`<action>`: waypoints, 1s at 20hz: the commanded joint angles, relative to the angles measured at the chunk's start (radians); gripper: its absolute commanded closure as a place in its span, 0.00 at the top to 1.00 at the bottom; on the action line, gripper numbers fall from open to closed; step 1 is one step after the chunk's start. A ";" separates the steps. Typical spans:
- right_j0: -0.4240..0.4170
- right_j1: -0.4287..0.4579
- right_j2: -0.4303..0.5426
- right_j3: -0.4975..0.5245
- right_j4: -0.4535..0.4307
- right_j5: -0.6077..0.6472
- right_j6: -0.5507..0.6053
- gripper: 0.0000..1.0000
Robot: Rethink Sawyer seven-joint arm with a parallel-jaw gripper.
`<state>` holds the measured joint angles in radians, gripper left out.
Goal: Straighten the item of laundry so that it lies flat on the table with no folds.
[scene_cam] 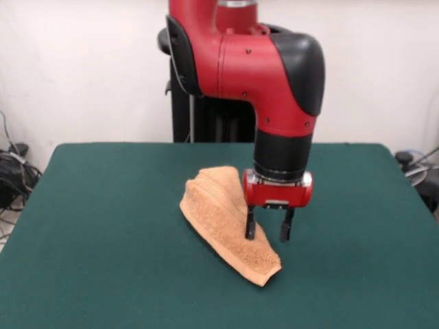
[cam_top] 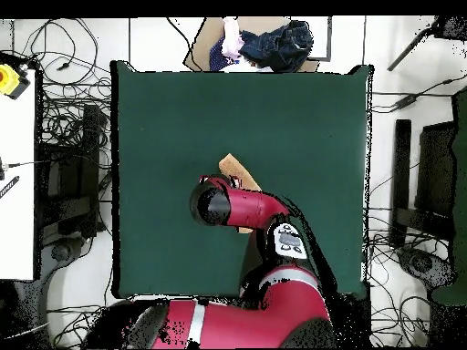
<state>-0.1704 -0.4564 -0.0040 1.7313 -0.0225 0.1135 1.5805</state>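
Note:
The light orange terry towel point(scene_cam: 223, 218) lies folded into a long wedge on the dark green table point(scene_cam: 103, 240), running from the middle toward the front right. In the overhead view only a tip of the towel point(cam_top: 235, 169) shows past the arm. My gripper point(scene_cam: 268, 232) hangs straight down over the towel's right edge with its two black fingers spread apart. One finger point(scene_cam: 250, 225) is at the towel's edge and the other finger stands over bare table. It holds nothing. The towel's bands and label are hidden.
The arm's red wrist point(cam_top: 228, 205) covers most of the towel in the overhead view. A heap of dark blue cloth point(cam_top: 278, 41) on a brown board lies beyond the table's far edge. Cables run along both sides of the table.

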 commanded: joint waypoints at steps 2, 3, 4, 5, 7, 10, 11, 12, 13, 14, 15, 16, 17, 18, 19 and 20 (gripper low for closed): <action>0.044 0.107 -0.042 -0.081 0.140 -0.036 0.296 1.00; 0.046 0.113 -0.039 -0.089 0.156 -0.032 0.295 1.00; 0.048 0.118 -0.036 -0.097 0.173 -0.028 0.294 1.00; 0.061 0.121 -0.042 -0.109 0.192 -0.024 0.297 1.00; 0.087 0.125 -0.053 -0.136 0.233 -0.005 0.303 1.00; 0.123 0.140 -0.057 -0.185 0.304 0.022 0.317 1.00; 0.136 0.145 -0.063 -0.208 0.328 0.036 0.320 1.00; 0.152 0.150 -0.076 -0.233 0.352 0.058 0.323 1.00; 0.167 0.154 -0.090 -0.250 0.372 0.071 0.325 1.00; 0.185 0.155 -0.109 -0.261 0.392 0.077 0.330 1.00; 0.199 0.156 -0.125 -0.276 0.411 0.093 0.334 1.00; 0.210 0.152 -0.136 -0.280 0.426 0.107 0.336 1.00; 0.220 0.150 -0.150 -0.292 0.441 0.128 0.338 1.00; 0.229 0.144 -0.163 -0.296 0.452 0.142 0.340 1.00; 0.241 0.146 -0.181 -0.312 0.467 0.162 0.341 1.00; 0.248 0.146 -0.191 -0.318 0.480 0.173 0.341 1.00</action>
<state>0.0287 -0.3319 -0.1405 1.5125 0.3437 0.1347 1.5981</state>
